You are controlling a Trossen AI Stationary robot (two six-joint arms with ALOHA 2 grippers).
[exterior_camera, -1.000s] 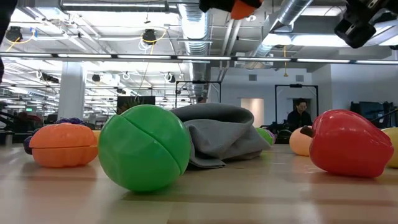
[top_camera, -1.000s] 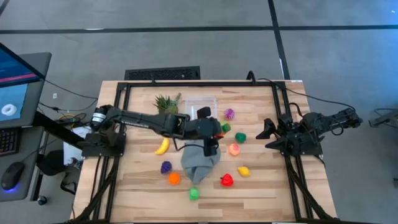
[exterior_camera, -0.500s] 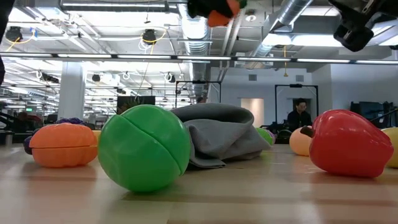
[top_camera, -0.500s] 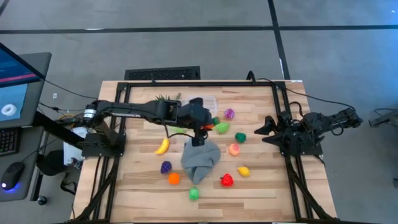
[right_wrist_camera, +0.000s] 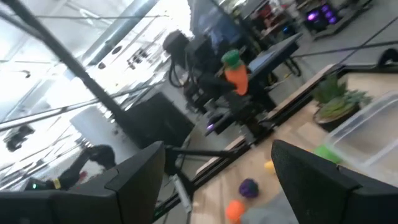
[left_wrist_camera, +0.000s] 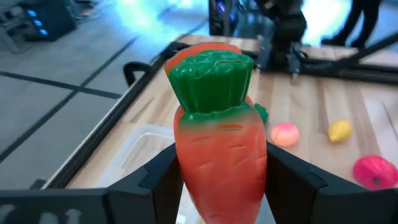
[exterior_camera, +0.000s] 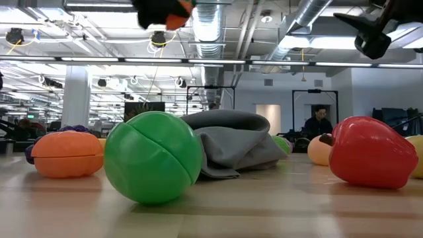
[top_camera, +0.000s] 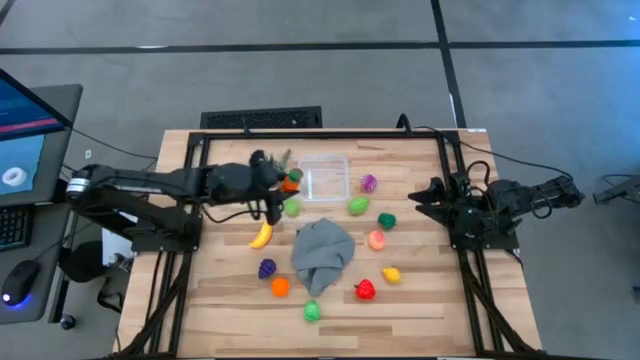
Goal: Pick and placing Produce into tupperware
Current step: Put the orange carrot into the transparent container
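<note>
My left gripper point(top_camera: 278, 186) is shut on an orange carrot with a green top point(left_wrist_camera: 217, 134), held in the air just left of the clear tupperware point(top_camera: 325, 177). The carrot also shows at the top of the low view point(exterior_camera: 177, 8). The other produce lies loose on the table: banana point(top_camera: 261, 235), grapes point(top_camera: 267, 268), green ball point(exterior_camera: 153, 157), red pepper point(exterior_camera: 371, 152), and more. My right gripper point(top_camera: 420, 193) stays at the table's right side, open with nothing between its fingers point(right_wrist_camera: 134, 180). My left gripper pinches the carrot's orange body point(left_wrist_camera: 189, 168) between its two fingers point(left_wrist_camera: 160, 182), one on either side. The fingers come from the table's left, slanting slightly down, and lie across the carrot. The green top point(left_wrist_camera: 211, 78) points up, and the carrot is lifted clear.
A grey cloth point(top_camera: 322, 254) lies crumpled mid-table among the produce. A spiky green potted plant point(right_wrist_camera: 336, 99) stands near the far edge, left of the tupperware and partly under my left arm. Black frame rails point(top_camera: 200, 150) border the table.
My left gripper has drawn back toward the table's left edge with the carrot, from above the cloth's far end to just left of the tupperware, staying shut on it. My right gripper has swung a little on the spot.
</note>
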